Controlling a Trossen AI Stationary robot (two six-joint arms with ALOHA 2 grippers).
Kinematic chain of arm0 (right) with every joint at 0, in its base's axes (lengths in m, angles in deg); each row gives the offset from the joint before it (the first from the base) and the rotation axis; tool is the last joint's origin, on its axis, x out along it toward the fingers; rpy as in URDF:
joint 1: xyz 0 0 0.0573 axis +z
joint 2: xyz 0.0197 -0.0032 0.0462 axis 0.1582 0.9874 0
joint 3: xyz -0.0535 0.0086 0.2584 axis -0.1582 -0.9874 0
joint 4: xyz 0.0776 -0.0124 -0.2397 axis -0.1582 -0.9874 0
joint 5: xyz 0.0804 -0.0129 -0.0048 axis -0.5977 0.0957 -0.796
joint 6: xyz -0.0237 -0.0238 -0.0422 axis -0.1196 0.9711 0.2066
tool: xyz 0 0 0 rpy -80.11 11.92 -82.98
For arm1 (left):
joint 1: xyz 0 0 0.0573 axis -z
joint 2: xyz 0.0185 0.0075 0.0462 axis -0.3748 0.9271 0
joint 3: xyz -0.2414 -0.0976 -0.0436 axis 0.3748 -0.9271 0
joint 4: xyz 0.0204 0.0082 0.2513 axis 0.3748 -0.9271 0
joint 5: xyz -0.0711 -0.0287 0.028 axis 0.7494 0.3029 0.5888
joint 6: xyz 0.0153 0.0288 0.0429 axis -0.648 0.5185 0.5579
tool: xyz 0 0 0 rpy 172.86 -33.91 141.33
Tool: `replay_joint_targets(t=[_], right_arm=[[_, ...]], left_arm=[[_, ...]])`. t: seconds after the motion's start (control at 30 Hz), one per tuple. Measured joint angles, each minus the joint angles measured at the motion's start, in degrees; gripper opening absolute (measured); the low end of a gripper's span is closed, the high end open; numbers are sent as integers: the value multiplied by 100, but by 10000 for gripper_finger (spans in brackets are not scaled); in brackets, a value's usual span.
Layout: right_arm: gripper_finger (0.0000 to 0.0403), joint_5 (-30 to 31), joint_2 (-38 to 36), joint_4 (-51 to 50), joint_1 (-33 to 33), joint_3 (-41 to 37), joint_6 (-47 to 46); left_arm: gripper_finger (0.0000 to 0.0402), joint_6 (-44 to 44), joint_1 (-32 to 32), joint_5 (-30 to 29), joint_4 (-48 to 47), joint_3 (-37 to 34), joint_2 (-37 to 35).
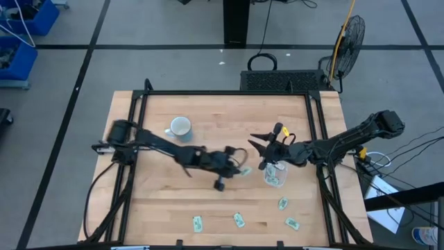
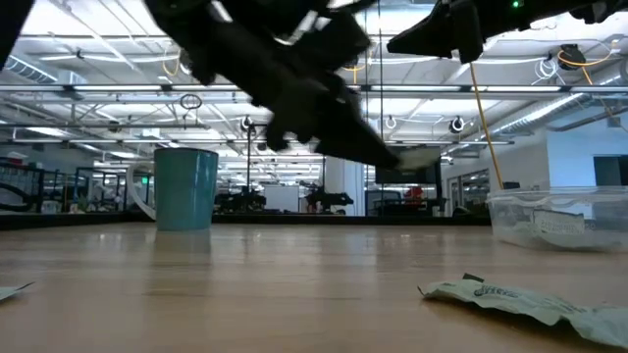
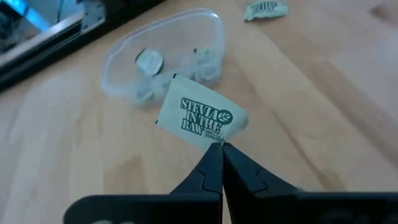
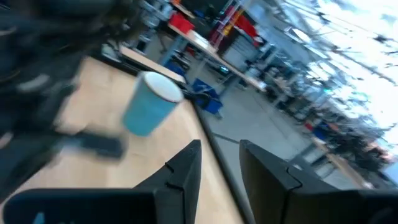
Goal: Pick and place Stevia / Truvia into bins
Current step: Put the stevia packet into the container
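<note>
Crumpled packet (image 2: 520,297) on pale wood table (image 1: 208,201), left fingers (image 3: 219,149) pinching Stevia packet (image 3: 200,120), right fingers (image 4: 221,160) parted, empty

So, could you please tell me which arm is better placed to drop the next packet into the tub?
The left. Its fingers already pinch a Stevia packet beside the clear tub; the right gripper, near the tub, is open and holds nothing.

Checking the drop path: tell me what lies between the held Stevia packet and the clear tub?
Only bare table, per the left wrist view; left gripper holds the packet near the tub.
</note>
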Motion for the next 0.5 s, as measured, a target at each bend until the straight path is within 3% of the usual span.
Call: replay_joint_targets(t=[0.13,0.4,0.5], right_arm=[[105,1048,0,150,12,0,334],[105,4418,0,63,365,-2,1080],[105,4399,-43,108,625,-2,1241]], left_arm=[[11,248,19,1,-2,985,835],[7,496,-15,20,11,2243,1341],[17,496,-62,204,1,2474,1505]])
